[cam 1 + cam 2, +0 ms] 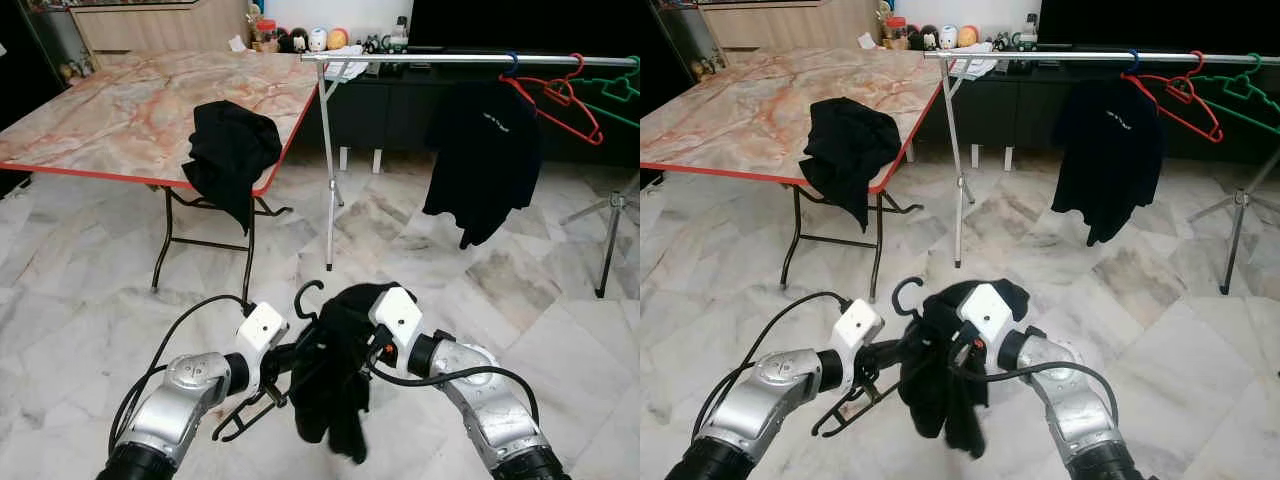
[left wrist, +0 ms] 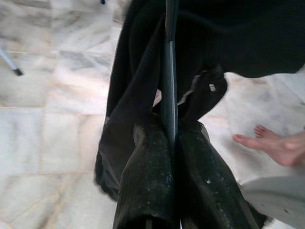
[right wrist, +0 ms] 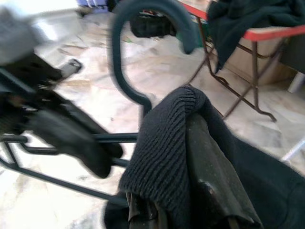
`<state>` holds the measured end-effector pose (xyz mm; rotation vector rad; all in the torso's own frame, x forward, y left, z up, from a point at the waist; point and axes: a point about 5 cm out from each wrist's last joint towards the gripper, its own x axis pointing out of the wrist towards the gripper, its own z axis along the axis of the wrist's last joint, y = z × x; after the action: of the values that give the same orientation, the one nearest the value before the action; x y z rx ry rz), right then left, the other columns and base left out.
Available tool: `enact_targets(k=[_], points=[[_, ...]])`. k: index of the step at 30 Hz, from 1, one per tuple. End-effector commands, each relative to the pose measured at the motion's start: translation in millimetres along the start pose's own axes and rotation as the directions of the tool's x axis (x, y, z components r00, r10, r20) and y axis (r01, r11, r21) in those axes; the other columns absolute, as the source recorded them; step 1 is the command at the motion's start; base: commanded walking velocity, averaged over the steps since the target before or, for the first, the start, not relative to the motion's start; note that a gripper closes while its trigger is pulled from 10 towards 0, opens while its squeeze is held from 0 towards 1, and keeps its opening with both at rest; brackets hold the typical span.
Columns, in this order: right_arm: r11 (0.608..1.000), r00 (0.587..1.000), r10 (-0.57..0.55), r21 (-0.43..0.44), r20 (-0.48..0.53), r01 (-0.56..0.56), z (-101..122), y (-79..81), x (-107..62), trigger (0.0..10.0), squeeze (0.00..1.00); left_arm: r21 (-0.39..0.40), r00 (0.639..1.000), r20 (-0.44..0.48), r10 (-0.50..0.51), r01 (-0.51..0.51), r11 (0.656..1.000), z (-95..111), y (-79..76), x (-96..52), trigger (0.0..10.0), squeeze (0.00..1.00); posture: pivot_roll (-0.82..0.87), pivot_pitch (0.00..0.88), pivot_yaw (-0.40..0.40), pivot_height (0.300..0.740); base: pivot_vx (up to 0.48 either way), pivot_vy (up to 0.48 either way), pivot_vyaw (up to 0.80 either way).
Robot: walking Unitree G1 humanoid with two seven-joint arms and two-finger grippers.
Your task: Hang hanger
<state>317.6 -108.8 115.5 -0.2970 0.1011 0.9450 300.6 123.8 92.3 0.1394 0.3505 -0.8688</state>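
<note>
Low in front of the robot, the left end effector (image 2: 169, 143) has its two black fingers pressed together on a thin bar of the dark hanger (image 1: 262, 398), a slim wire-like frame with a curled hook (image 1: 307, 294) rising between the two arms. A black knitted garment (image 1: 330, 390) hangs limp from it, ribbed at the edge and bunched in soft folds. The right end effector (image 3: 200, 191) is buried in that fabric, the cloth draped over its fingers; whether they are closed cannot be told. Beyond, a folding surface (image 1: 120, 110) with a glossy pink-veined marble pattern, red edging and thin black metal legs carries another crumpled black garment (image 1: 228, 150) spilling over its edge. A silver clothes rail (image 1: 450, 59) stands to the right of it, with a black shirt (image 1: 485, 150), a red hanger (image 1: 560, 95) and a green hanger (image 1: 615, 95) on it. The floor (image 1: 90, 290) is polished grey-white marble tile. A person's bare foot (image 2: 274, 145) rests on the tiles in the left wrist view.
</note>
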Motion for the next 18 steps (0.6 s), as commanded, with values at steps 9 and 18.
enact_targets(k=[9,18], points=[[0.999,0.997,-0.029,-0.034,0.066,0.031,20,-7.4,3.1,10.0,0.0,0.025,0.986,0.03,-0.164,0.163,0.986,7,-13.9,-11.5,10.0,0.0,0.1,0.118,0.066,0.74,0.0,0.0,0.0],[0.997,0.979,-0.039,-0.062,0.198,0.052,50,-13.3,3.7,10.0,0.0,0.012,0.984,0.033,-0.173,0.172,0.985,9,-16.3,-11.5,10.0,0.0,0.1,0.118,0.067,0.74,0.0,0.0,0.0]])
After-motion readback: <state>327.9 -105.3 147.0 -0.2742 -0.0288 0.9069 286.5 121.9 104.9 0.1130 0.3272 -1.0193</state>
